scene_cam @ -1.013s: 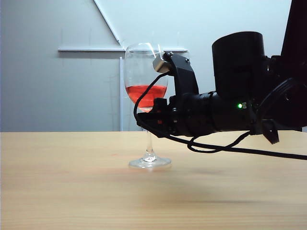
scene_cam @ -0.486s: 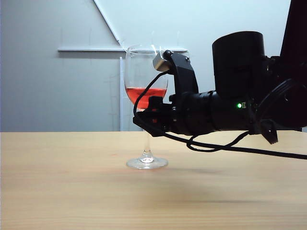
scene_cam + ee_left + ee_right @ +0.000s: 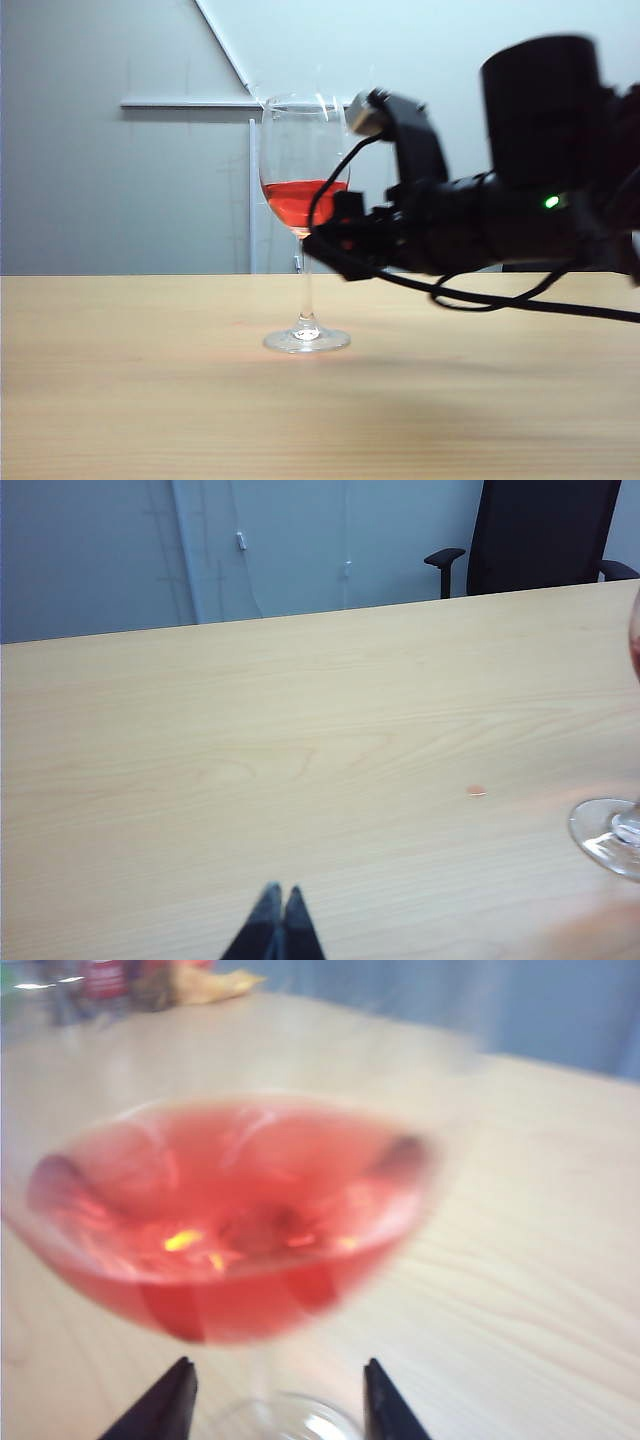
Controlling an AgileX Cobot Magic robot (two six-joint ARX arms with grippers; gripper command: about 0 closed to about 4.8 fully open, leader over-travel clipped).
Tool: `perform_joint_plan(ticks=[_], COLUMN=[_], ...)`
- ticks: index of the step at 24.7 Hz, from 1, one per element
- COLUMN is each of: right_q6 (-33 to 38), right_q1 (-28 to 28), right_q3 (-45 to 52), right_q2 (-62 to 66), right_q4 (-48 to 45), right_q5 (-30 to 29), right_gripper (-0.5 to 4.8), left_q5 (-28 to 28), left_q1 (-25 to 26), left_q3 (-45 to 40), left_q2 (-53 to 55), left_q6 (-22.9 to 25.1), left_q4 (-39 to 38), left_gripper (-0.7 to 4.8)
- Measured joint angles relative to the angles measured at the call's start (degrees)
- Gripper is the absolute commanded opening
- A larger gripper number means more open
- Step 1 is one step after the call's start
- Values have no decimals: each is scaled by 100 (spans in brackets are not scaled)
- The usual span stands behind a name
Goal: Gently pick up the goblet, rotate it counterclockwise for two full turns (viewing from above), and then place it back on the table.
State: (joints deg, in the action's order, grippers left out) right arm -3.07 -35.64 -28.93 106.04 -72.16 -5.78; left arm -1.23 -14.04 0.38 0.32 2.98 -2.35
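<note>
The goblet (image 3: 303, 200), a clear stemmed glass with red liquid in its bowl, stands upright on the table (image 3: 150, 400). My right gripper (image 3: 322, 241) hangs level just right of the stem, below the bowl, and is open. In the right wrist view the bowl of the goblet (image 3: 230, 1230) looms blurred ahead, and the open right gripper (image 3: 278, 1365) has its tips apart on either side of the stem, not touching it. The left wrist view shows my left gripper (image 3: 281, 890) shut and empty over the table (image 3: 300, 730), with the goblet's foot (image 3: 605, 835) far off to the side.
A black chair (image 3: 540, 530) stands beyond the table's far edge. A small reddish spot (image 3: 477, 792) marks the wood near the glass foot. Blurred clutter (image 3: 210, 985) lies at the table's distant end. The right arm's cable (image 3: 520, 303) hangs above the tabletop.
My right gripper has opened off the goblet's stem and pulled back to the right and slightly up. The goblet stands free on the table, its liquid level.
</note>
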Motion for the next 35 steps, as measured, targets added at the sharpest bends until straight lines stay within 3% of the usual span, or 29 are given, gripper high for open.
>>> perform_joint_plan(ticks=[4, 9, 11, 12, 13, 16, 17, 22, 35], right_q6=[-168, 118, 247, 280, 306, 315, 308, 308, 308], right_q1=[9, 4, 4, 4, -4, -4, -4, 9, 0], right_q3=[568, 1294, 1556, 1661, 1893, 2094, 2074, 2087, 2107], right_q2=[-568, -1429, -1827, -2033, -2559, -3685, -4240, -5136, -5318], right_q4=[98, 136, 168, 181, 177, 737, 1445, 2732, 3115], right_q5=[629, 706, 715, 717, 713, 726, 728, 728, 723], right_gripper=[234, 225, 151, 3, -4, -5, -5, -3, -3], left_q5=[-17, -4, -24, -31, -28, -28, -24, -24, -26], left_q1=[457, 1174, 1377, 1438, 1478, 1589, 1591, 1589, 1587], left_q3=[0, 0, -2, 0, 0, 0, 0, 0, 0], left_q2=[0, 0, 0, -4, -11, -11, -11, -11, -11], left_q6=[0, 0, 0, 0, 0, 0, 0, 0, 0], left_q4=[0, 0, -2, 0, 0, 0, -2, -2, 0], left_gripper=[-5, -5, -5, -5, -5, -5, -5, -5, -5])
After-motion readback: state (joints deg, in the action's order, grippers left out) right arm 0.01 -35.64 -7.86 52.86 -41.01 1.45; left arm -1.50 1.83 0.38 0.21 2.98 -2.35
